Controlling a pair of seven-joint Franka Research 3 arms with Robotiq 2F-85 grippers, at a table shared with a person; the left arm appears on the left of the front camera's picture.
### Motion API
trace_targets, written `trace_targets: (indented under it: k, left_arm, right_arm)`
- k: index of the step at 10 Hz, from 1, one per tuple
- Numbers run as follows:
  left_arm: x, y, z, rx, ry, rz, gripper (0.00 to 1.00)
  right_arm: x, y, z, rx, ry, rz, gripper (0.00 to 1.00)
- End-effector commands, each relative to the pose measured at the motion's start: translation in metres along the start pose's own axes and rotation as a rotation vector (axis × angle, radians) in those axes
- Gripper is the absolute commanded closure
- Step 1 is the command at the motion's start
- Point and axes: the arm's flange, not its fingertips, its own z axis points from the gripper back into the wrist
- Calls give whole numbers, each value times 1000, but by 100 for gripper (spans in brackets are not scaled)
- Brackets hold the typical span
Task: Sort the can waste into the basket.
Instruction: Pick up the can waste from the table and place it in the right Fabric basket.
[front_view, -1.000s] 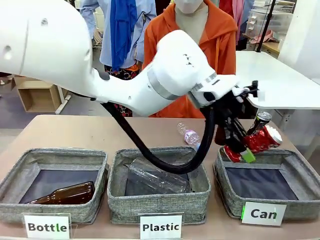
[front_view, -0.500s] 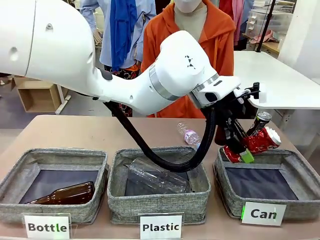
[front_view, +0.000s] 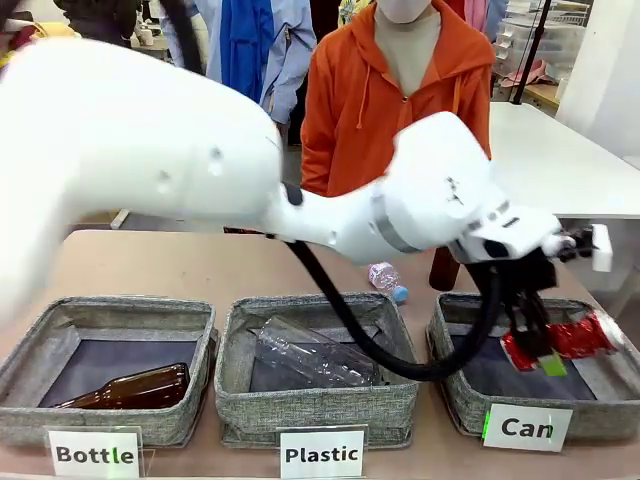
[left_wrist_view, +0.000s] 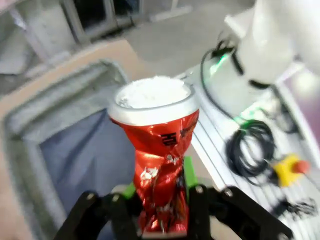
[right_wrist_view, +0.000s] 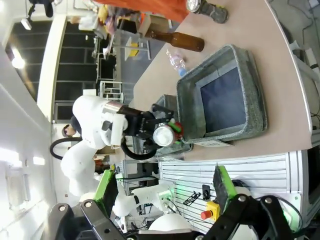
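Left end effector (front_view: 533, 352) clenched on crushed red can (front_view: 578, 336), hanging just above the Can basket (front_view: 455, 395), within its rim, likely positioned for a clean drop. Right end effector (right_wrist_view: 164, 186) released, well apart from the Can basket.

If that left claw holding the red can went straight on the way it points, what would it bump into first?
Likely the Can basket: the left gripper, shut on the red can, aims down toward its rim or dark lining; depth is unclear.
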Motion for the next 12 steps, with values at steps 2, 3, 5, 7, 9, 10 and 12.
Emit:
trace_targets:
  k: [2, 3, 5, 7, 9, 10, 12]
  left_arm:
    - [32, 35, -6, 53, 68, -4, 70]
    - [31, 38, -8, 59, 77, 8, 70]
    - [28, 40, -12, 61, 89, 21, 70]
    - [28, 41, -15, 59, 102, 4, 13]
    - [28, 40, -14, 61, 96, -1, 0]
    - [28, 40, -12, 68, 100, -4, 0]
    - [28, 39, -8, 73, 87, -7, 0]
  right_arm:
    - [-2, 2, -1, 10, -18, -12, 0]
    - [-2, 2, -1, 10, -18, -12, 0]
    - [-2, 2, -1, 10, -18, -12, 0]
    - [-2, 2, -1, 10, -18, -12, 0]
    - [-2, 2, -1, 10, -18, -12, 0]
    - [-2, 2, -1, 10, -18, -12, 0]
    - [-2, 2, -1, 10, -18, -12, 0]
